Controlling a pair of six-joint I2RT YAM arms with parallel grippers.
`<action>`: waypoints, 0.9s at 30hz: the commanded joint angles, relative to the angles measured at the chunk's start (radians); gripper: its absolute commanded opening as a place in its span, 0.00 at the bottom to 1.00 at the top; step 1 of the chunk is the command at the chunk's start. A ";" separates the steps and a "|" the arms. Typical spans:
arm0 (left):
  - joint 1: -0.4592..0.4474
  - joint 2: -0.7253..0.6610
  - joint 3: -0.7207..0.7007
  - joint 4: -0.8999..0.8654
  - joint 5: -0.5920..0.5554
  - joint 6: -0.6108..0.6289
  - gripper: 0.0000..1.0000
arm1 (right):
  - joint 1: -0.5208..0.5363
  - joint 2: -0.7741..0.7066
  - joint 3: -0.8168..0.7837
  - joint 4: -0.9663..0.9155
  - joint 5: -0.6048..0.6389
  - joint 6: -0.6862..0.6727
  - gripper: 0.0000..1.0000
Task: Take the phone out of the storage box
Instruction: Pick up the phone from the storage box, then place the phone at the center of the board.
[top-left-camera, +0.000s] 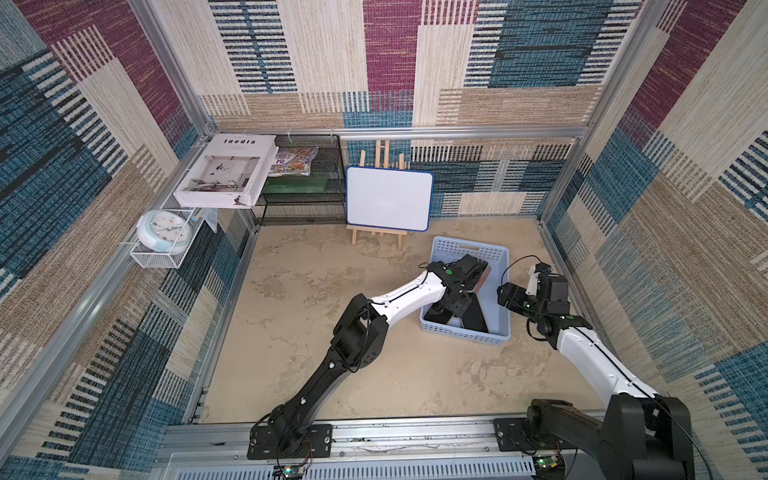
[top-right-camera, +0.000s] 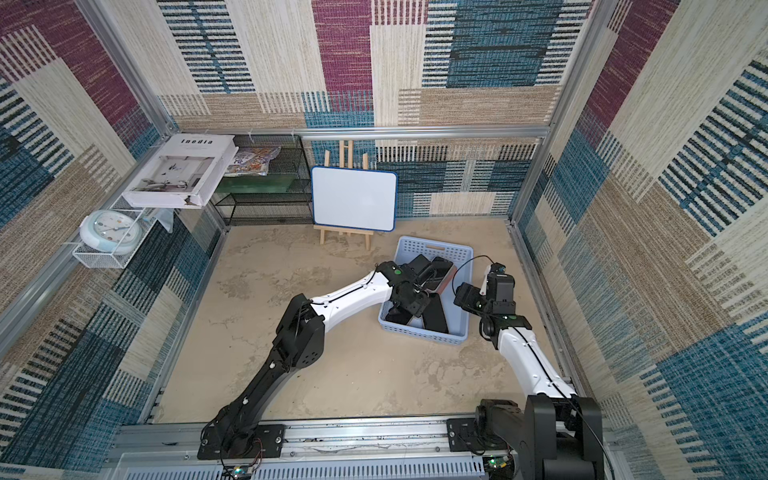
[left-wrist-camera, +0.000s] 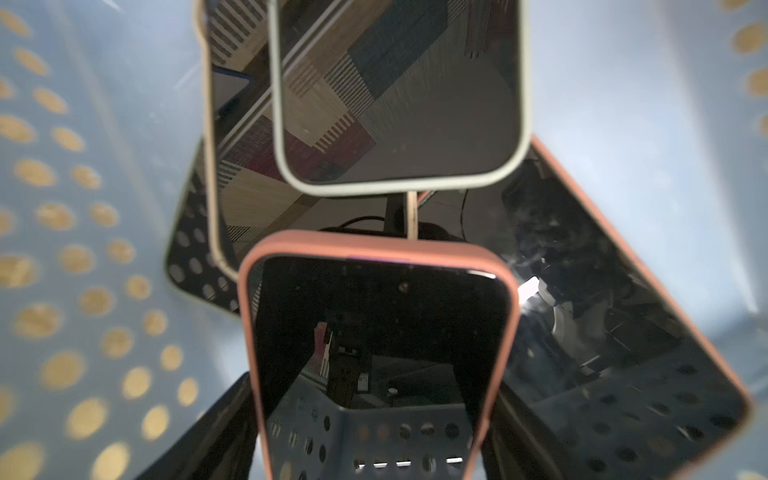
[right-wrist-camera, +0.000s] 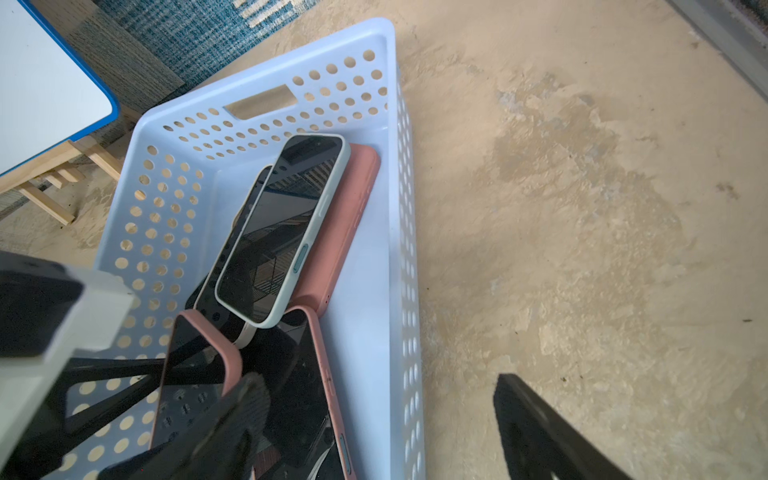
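Left fingers (left-wrist-camera: 216, 436) flank pink-cased phone (left-wrist-camera: 380, 332) — contact unclear, storage box (left-wrist-camera: 602, 104) blurred

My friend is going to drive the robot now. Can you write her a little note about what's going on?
Left gripper: down inside the storage box, jaws on either side of a pink-cased phone. I cannot tell whether they grip it.
Right gripper: open and empty, by the box's right wall.
Phones: all piled in the box. A pale-cased phone lies on top toward the far end.
Done: no phone is out yet.
Left: grip the pink-cased phone, lift it clear, probably set it back down in the box.
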 joint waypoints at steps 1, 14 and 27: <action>0.003 -0.083 0.001 0.002 -0.022 0.008 0.54 | -0.002 0.000 -0.001 0.015 -0.001 -0.004 0.91; 0.072 -0.461 -0.085 -0.048 -0.200 -0.053 0.63 | -0.002 -0.017 -0.005 0.009 -0.001 -0.026 0.86; 0.485 -0.770 -0.933 0.203 -0.143 -0.148 0.64 | 0.004 -0.066 0.029 0.018 -0.090 -0.083 0.84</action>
